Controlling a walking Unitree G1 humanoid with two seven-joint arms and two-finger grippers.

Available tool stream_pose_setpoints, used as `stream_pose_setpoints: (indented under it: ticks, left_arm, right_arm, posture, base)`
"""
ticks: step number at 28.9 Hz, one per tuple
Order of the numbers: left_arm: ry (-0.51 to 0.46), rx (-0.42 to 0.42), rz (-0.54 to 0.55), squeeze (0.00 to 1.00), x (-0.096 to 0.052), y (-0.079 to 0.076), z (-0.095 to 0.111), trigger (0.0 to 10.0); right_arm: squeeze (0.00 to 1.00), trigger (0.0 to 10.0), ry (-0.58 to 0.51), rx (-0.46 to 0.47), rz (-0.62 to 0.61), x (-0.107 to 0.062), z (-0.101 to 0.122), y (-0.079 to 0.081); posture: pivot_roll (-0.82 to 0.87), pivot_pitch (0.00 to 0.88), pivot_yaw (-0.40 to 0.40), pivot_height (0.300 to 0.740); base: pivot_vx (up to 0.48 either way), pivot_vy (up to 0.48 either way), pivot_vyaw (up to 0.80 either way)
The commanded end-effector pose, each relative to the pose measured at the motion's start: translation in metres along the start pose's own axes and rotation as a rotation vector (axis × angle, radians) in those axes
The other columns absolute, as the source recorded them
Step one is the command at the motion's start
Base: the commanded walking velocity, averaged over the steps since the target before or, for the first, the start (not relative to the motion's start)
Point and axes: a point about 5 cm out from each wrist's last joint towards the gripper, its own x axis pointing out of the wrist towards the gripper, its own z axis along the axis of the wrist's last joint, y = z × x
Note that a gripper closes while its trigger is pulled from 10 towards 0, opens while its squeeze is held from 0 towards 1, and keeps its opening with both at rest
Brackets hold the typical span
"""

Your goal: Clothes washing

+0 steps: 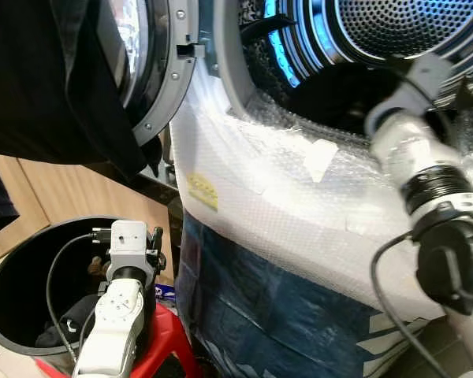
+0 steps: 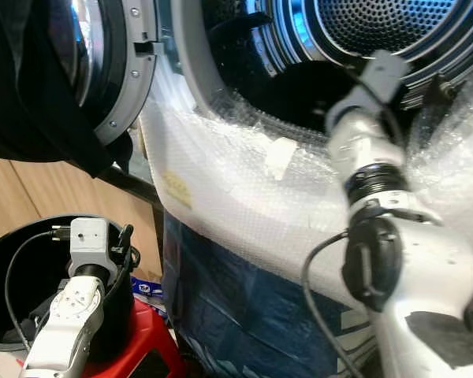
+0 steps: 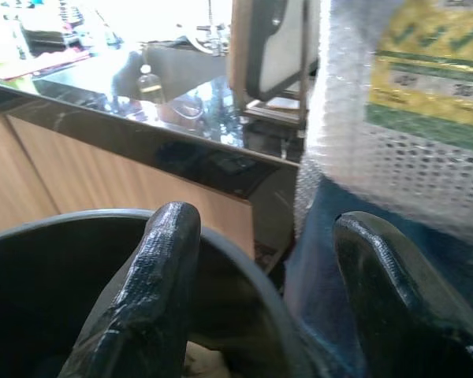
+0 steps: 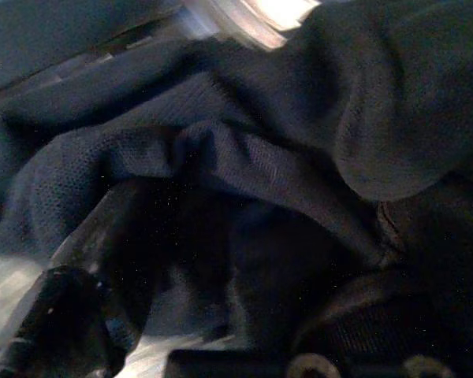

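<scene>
The washing machine's drum [image 1: 378,31] stands open and glows blue inside. My right arm [image 1: 410,150] reaches through the opening, and its gripper is down in the dark lower part of the drum. Right up against the right wrist view lies dark knit cloth [image 4: 244,173]. My left gripper [image 3: 264,228] is open, its two black fingers [image 3: 154,268] apart just above the rim of a black bucket [image 1: 8,315]. A few dark clothes [image 1: 75,315] lie at the bottom of the bucket. A black garment [image 1: 55,79] hangs at the upper left, in front of the open round door [image 1: 154,63].
Bubble wrap [image 1: 284,197] with a yellow label [image 1: 202,191] covers the washer's front, with blue packing [image 1: 260,315] below it. The bucket stands on a red stool [image 1: 169,339]. Wooden cabinet fronts [image 1: 63,197] under a dark glossy counter [image 3: 142,134] lie to the left.
</scene>
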Motion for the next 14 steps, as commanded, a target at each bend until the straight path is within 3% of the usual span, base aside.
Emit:
stream_pose_setpoints:
  ticks: [1,3,8,10,14]
  left_arm:
    - [-0.009,-0.002,-0.03,0.0,0.0,-0.005,0.003,10.0]
    - [-0.011,-0.002,-0.034,0.0,0.001,-0.006,0.004,10.0]
    - [-0.012,-0.001,-0.049,0.0,0.002,-0.008,0.005,10.0]
    - [-0.012,-0.004,-0.046,0.0,0.003,-0.007,0.005,10.0]
    - [-0.018,-0.011,-0.042,0.0,0.004,-0.009,0.007,10.0]
  right_arm:
    - [0.0,10.0,-0.048,-0.07,0.106,0.0,0.015,0.018]
    - [0.0,10.0,-0.044,-0.149,0.1,0.0,0.017,0.021]
    - [0.0,10.0,-0.054,-0.157,0.107,-0.002,0.03,0.025]
    - [0.0,10.0,-0.08,-0.118,0.122,-0.003,0.042,0.027]
    - [0.0,10.0,-0.148,-0.19,0.064,-0.009,0.072,0.018]
  posture:
    - [0.08,0.0,-0.057,0.74]
    - [0.08,0.0,-0.055,0.74]
    - [0.08,0.0,-0.054,0.74]
    - [0.07,0.0,-0.054,0.74]
    - [0.07,0.0,-0.057,0.74]
  base:
    - [0.0,0.0,0.0]
    - [0.0,0.0,0.0]
    - [0.0,0.0,0.0]
    - [0.0,0.0,0.0]
    - [0.0,0.0,0.0]
